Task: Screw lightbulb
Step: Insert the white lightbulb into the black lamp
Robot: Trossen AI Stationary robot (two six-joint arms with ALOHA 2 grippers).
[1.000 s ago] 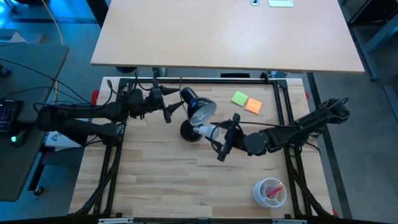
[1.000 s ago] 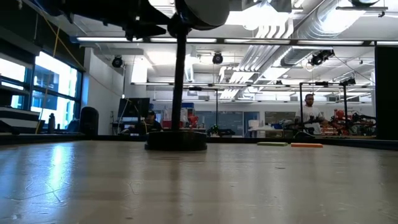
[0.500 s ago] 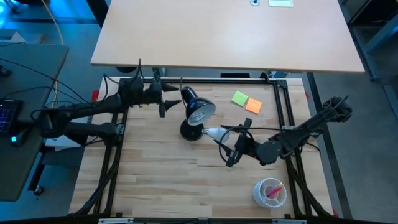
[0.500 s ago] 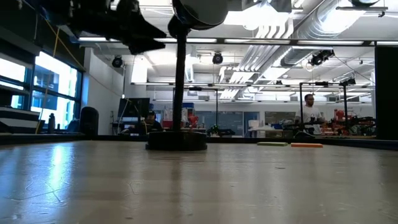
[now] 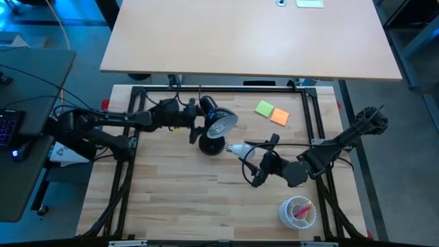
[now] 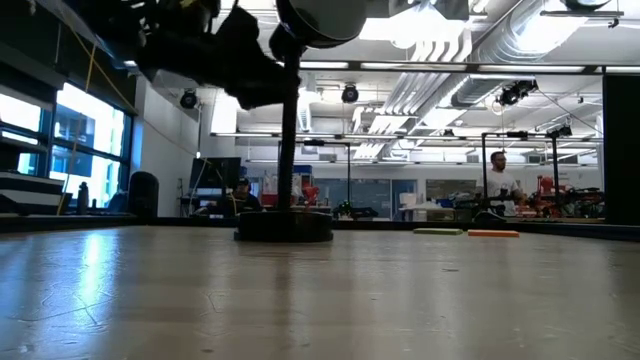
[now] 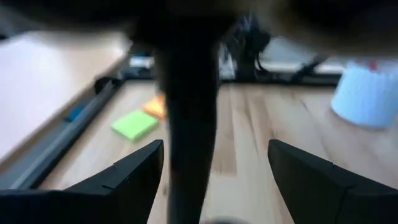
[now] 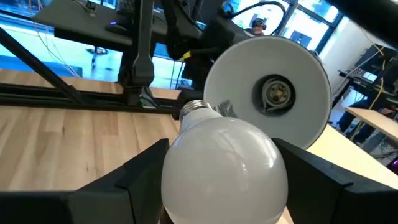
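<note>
The white frosted lightbulb is held by my right gripper, just right of the black desk lamp's round base. In the right wrist view the bulb's silvery screw base points toward the lamp head, short of its socket. My left gripper is open at the lamp's upright stem. Its fingers stand on either side of the stem; I cannot tell whether they touch it. My right gripper pinches the bulb's rounded globe between its two fingers, one on each side. The fingers come nearly level from the table's right. The bulb is lifted clear of the table, its screw base pointing away from the gripper toward the lamp head.
A green sticky note and an orange one lie far right of the lamp. A clear cup with pink contents stands near the front right. Black frame rails border the wooden table. People show in the room behind.
My right gripper has drawn back from the lamp head toward the table's right and near side, carrying the bulb with it. My left gripper pulled back toward the far left, then came in toward the lamp, and now straddles its stem.
</note>
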